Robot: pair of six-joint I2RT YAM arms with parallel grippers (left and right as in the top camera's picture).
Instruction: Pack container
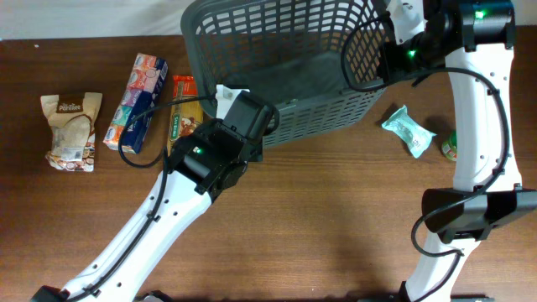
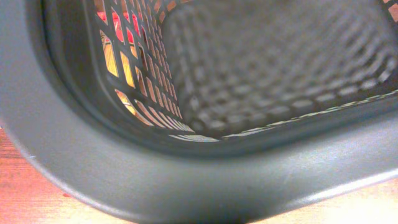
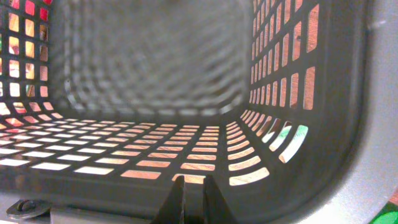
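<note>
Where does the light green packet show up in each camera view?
Overhead: the light green packet lies on the table, to the right of the basket and apart from it.
Left wrist: not in it.
Right wrist: green patches through the wall slots at lower right, probably the packet.
Shared landmark: the dark grey basket, by its rim and its slotted wall.

Dark brown wood-grain table [image 1: 319, 218], evenly lit; white strip [image 1: 84, 17] beyond far edge.
</note>
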